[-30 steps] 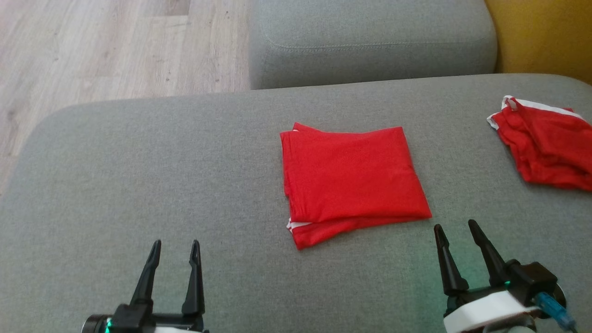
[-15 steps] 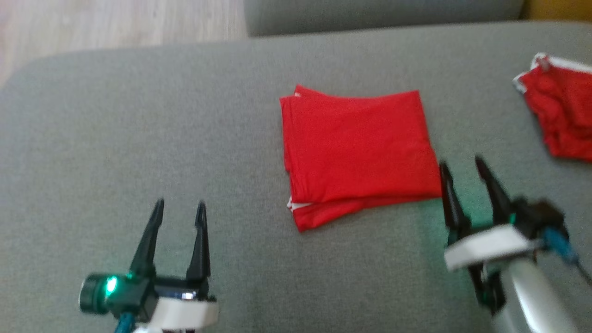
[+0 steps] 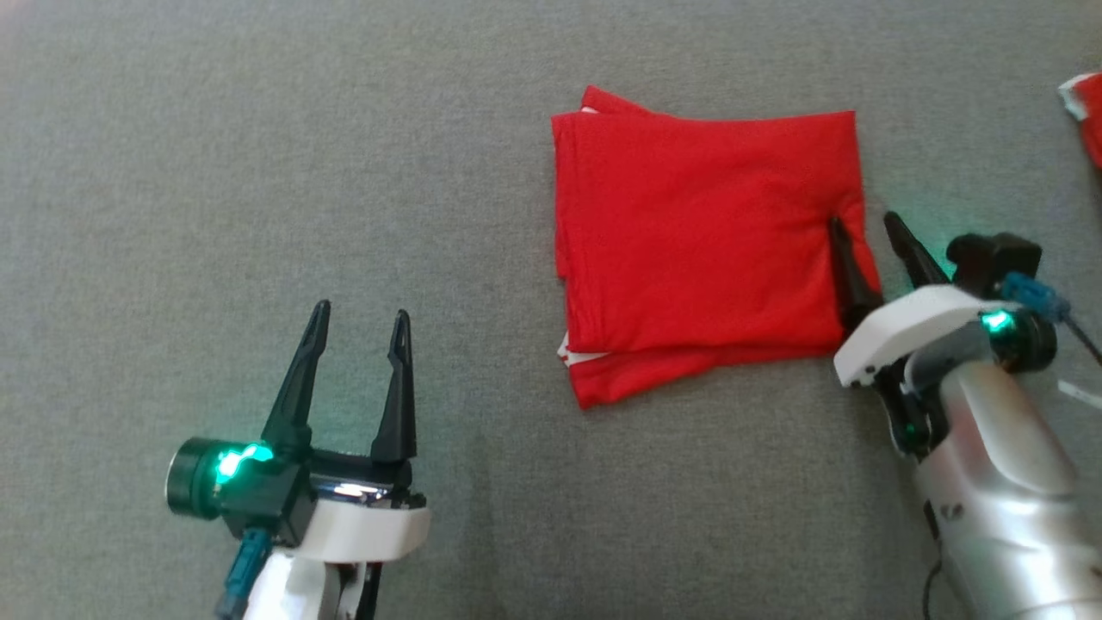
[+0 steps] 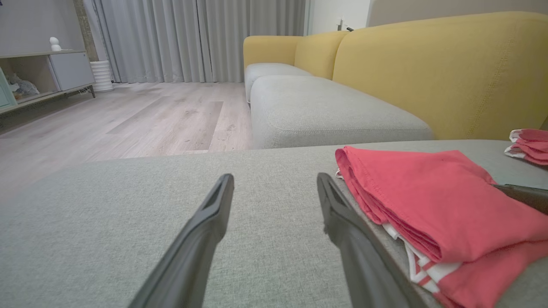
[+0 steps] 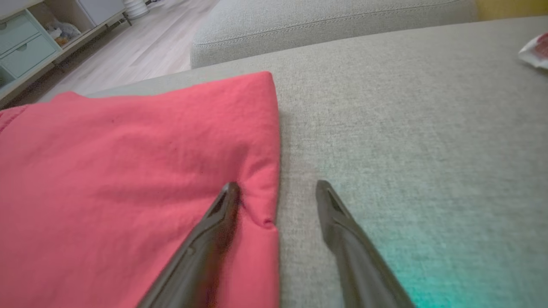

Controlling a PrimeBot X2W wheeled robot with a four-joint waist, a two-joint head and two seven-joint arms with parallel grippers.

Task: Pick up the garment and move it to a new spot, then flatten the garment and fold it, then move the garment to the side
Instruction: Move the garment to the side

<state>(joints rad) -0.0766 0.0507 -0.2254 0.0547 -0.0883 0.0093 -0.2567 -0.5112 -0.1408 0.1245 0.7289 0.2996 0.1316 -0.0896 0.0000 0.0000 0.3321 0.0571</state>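
Observation:
The garment point(image 3: 706, 241) is a red folded rectangle with a white-striped edge peeking out at its near left corner, lying flat on the grey cushion point(image 3: 258, 129). My right gripper point(image 3: 861, 218) is open and straddles the garment's right edge. In the right wrist view its left finger point(image 5: 214, 231) presses a dent into the red cloth point(image 5: 128, 171), and its right finger point(image 5: 342, 231) stands over bare cushion. My left gripper point(image 3: 362, 310) is open and holds nothing, well to the left of the garment point(image 4: 428, 192) and nearer to me. Its own gripper point(image 4: 275, 177) points over the cushion.
A second red piece with white trim point(image 3: 1086, 112) lies at the far right of the cushion point(image 4: 528, 145). Beyond it stand a grey seat cushion point(image 4: 321, 111), a yellow sofa back point(image 4: 428, 72), wood floor point(image 4: 128, 119) and a low cabinet point(image 4: 43, 68).
The head camera has tilted down and closer. My right gripper has moved forward from beside the garment's near right corner onto its right edge, jaws slightly narrower. My left gripper stays open.

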